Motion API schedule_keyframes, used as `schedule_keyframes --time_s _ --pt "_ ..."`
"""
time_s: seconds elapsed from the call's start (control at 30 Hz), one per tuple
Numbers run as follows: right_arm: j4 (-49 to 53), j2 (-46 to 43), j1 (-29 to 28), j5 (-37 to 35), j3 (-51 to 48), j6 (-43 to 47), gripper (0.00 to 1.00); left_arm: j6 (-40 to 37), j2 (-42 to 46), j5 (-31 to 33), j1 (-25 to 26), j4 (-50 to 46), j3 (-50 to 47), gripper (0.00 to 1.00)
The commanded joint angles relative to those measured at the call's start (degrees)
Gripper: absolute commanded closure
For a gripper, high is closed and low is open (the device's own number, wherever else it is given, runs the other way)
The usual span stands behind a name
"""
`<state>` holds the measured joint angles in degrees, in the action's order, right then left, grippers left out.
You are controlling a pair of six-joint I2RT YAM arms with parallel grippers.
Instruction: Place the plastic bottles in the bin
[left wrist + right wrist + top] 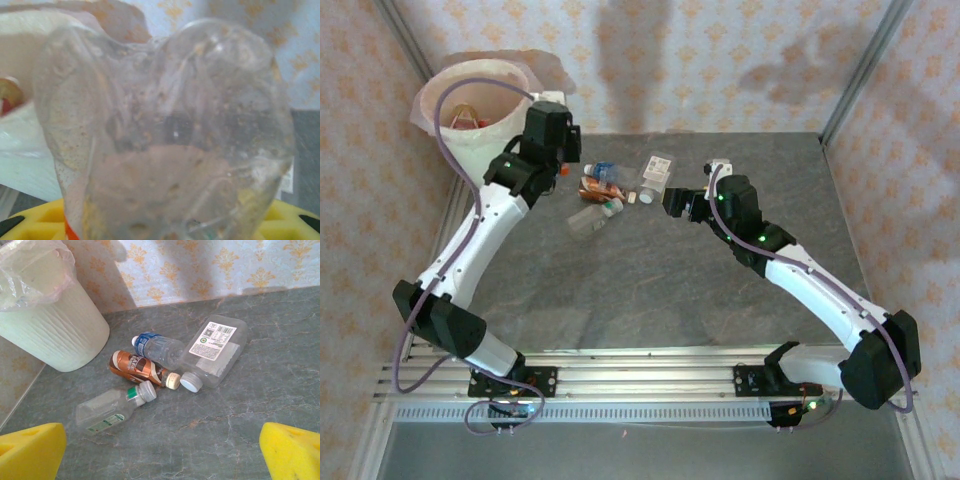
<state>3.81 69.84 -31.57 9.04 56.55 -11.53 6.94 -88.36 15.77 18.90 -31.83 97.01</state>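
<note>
A crushed clear plastic bottle (165, 125) sits right in front of the left wrist camera, with my left gripper (165, 227) shut on it and the yellow fingertips (40, 220) showing at the bottom. From above, the left gripper (560, 160) is just right of the bin (470, 110), a white bucket with a pink liner. Several plastic bottles lie on the table: a blue-labelled one (160, 347), a flat one with a white label (215, 347), a brown one (137, 367) and a clear green-labelled one (110, 407). My right gripper (162, 455) is open, near and right of them.
The bin (50, 330) stands in the far left corner against the patterned wall. Bottles (460, 118) lie inside it. The grey marbled tabletop (720, 290) runs to the enclosure's metal posts (865, 70). The arms' rail (640, 380) lies along the near edge.
</note>
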Motion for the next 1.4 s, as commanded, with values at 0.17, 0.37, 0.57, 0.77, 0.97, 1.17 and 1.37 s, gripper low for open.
schedule_keyframes --time_s 0.17,0.37,0.57,0.77,0.97,1.17,1.37 --pt "-0.10 -1.73 -0.34 -0.23 0.48 -1.53 0.01 -2.06 -3.49 8.98 -5.96 9.57 8.25 0.47" --pt "0.42 -1.73 -0.38 -0.11 0.75 -1.62 0.01 -1.14 -8.54 11.48 -10.47 14.77 14.13 0.47" --pt "1.40 -1.73 -0.40 -0.32 0.76 -1.57 0.01 -3.15 -14.95 18.48 -14.83 20.00 20.01 0.47" --pt "1.48 -3.53 -0.40 -0.57 0.14 -2.11 0.01 -1.75 -25.44 17.93 -17.69 13.91 33.04 0.47" --pt "0.93 -3.22 -0.33 -0.58 -0.01 -2.75 0.01 0.59 -40.35 12.99 -18.46 -5.43 55.27 0.43" --pt "0.92 -3.04 -0.34 -0.03 -0.23 -3.57 0.01 2.82 -42.67 7.20 -18.89 -8.73 55.10 0.43" --pt "0.95 -2.91 -0.36 0.05 -0.50 -4.12 0.01 8.57 -42.12 3.01 -19.06 -11.25 53.68 0.43"
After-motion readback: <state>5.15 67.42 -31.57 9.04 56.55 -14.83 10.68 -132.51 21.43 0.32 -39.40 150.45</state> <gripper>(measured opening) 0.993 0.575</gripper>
